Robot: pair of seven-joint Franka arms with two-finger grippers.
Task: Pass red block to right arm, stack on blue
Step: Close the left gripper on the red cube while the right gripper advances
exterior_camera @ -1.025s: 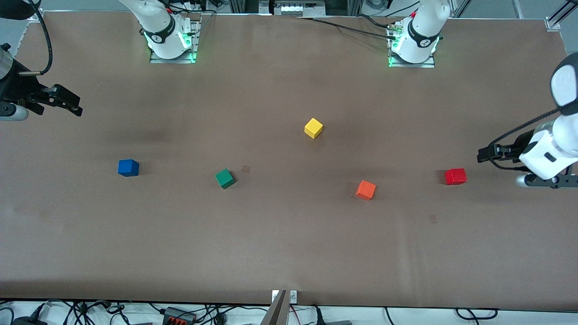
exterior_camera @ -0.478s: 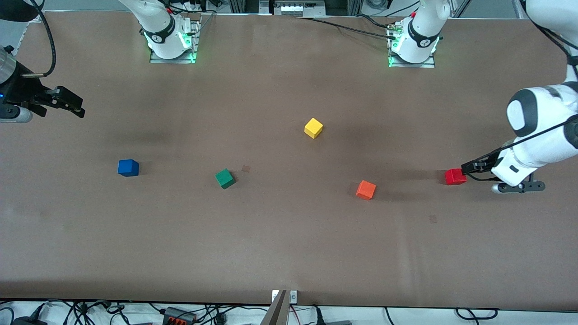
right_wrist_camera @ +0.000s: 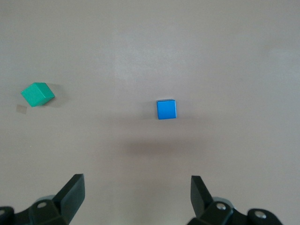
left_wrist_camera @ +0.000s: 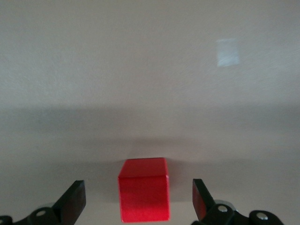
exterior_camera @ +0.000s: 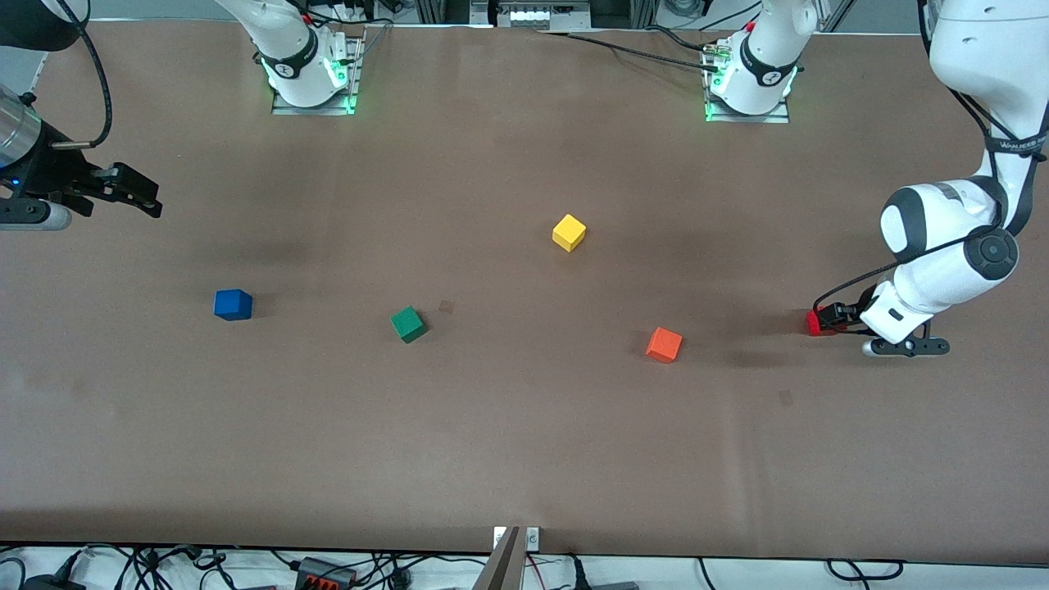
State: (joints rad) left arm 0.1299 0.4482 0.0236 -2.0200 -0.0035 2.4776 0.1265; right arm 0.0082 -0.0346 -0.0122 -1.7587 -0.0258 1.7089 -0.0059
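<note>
The task is at its very start, in my judgement: the red block (left_wrist_camera: 143, 196) is not yet lifted, so the grasp, the pass and the stacking are all left to do. This block lies on the table (exterior_camera: 524, 459) at the left arm's end, well apart from the blue block (exterior_camera: 233, 304), which sits at the right arm's end with nothing on it. The left gripper (left_wrist_camera: 138, 202) is still above the red block and coming down, its 2 fingers wide apart, not yet around it, with a clear gap and no touch. The right gripper (right_wrist_camera: 137, 197) hangs above the table near the blue block, fingers also apart, holding nothing; this arm waits.
</note>
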